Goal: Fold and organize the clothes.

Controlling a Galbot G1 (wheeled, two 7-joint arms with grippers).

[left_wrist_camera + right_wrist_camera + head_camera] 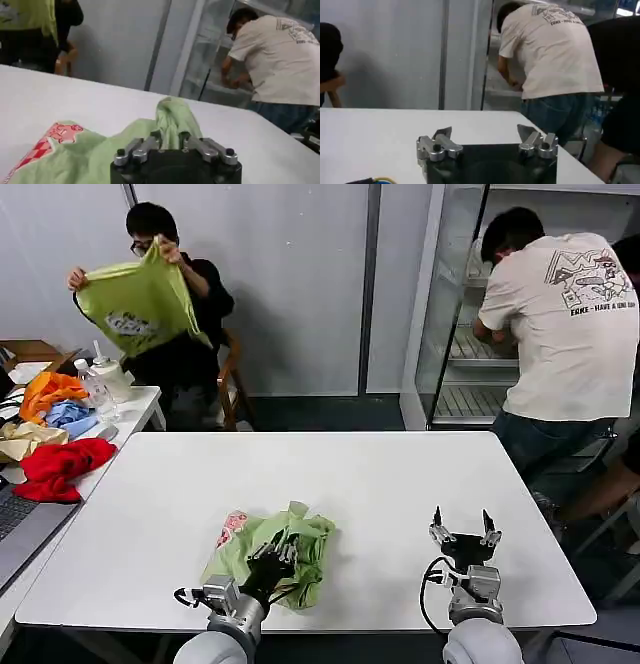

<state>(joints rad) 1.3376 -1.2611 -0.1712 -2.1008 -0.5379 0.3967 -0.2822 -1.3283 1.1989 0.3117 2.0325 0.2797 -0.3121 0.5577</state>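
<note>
While the left gripper [277,552] sits right on the crumpled shirt [300,546] at the near edge of the white table [380,474], its fingers [145,146] are drawn in close around a raised tuft of the yellow-green cloth, pinching that fold between them, and the wrist camera on that arm shows the tuft poking up just past the fingertips. That shirt lies bunched in a loose heap on the table's near left part, with a red-and-white print [232,527] peeking out at the heap's left end, flat against the tabletop. Over on the other side, the right gripper [465,534] hovers low over bare table near the front right edge, well apart from the heap, jaws spread wide and nothing between them; its own wrist view shows the two fingers [440,141] standing far apart above the white surface. Beyond the far left corner a seated person holds a second shirt [138,302] up by its top edge in both hands, the same yellow-green, hanging open with a pale print on its lower part. On the side table [140,406] to the left sits a pile of other garments [55,444], red, orange, blue and cream, with a plastic water bottle [93,389] beside it
</note>
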